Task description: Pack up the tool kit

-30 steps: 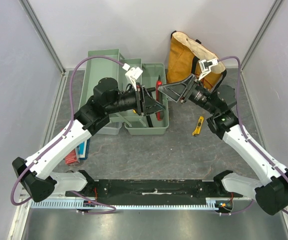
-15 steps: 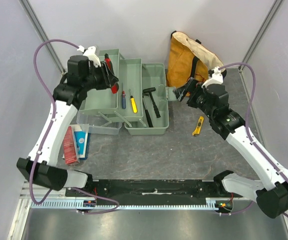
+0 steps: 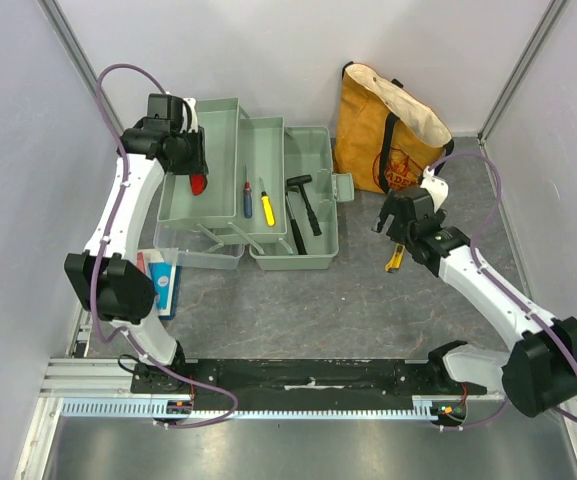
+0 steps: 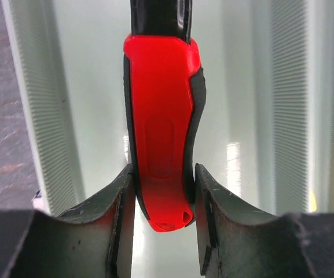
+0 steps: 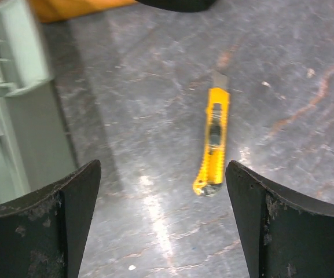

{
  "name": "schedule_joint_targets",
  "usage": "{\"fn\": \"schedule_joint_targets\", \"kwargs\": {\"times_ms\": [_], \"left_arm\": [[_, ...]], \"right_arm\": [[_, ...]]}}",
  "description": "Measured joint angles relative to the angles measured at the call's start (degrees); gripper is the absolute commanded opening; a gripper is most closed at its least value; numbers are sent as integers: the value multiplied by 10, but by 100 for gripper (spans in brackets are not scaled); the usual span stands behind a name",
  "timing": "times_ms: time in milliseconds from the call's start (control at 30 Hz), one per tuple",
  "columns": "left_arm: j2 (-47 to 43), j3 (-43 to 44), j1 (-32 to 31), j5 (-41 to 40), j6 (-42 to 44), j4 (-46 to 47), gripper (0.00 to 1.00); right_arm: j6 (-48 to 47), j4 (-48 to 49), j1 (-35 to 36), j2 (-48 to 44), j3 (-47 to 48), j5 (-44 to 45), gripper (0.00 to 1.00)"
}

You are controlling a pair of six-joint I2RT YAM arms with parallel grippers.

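The red-handled tool (image 4: pixel 161 168) runs off the top of the left wrist view, so its working end cannot be told. From above, the right arm (image 3: pixel 478 285) covers the yellow knife's (image 3: pixel 393 262) far end, and the left arm (image 3: pixel 118 230) hides part of the packets (image 3: pixel 161 285). In the right wrist view the toolbox (image 5: pixel 16 81) is blurred and cut off at the left edge.

toolbox (image 3: pixel 326 160) | tote bag (image 3: pixel 388 120) behind-right | knife (image 5: pixel 213 139) right (on table (image 3: pixel 318 300)) | packets (image 3: pixel 153 285) left-front

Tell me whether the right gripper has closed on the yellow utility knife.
No, the right gripper stands wide open over the yellow utility knife, which lies untouched on the table between its fingers.
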Motion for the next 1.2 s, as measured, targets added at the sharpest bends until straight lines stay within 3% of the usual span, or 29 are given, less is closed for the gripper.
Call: {"fn": "schedule_joint_targets", "kwargs": {"times_ms": [133, 300, 633, 1000, 1200], "left_arm": [[20, 7, 4, -29, 15, -30, 6], [29, 18, 4, -52, 21, -46, 29], [37, 59, 4, -70, 20, -70, 59], [-14, 71, 4, -87, 20, -45, 62], [-40, 64, 4, -62, 20, -30, 66]], "right_arm": [[-5, -7, -19, 45, -15, 22, 87], [-9, -7, -27, 124, -26, 32, 83], [-6, 6, -30, 224, -28, 43, 82], [-3, 48, -31, 261, -14, 50, 77], [-4, 63, -31, 281, 2, 56, 69]]}}
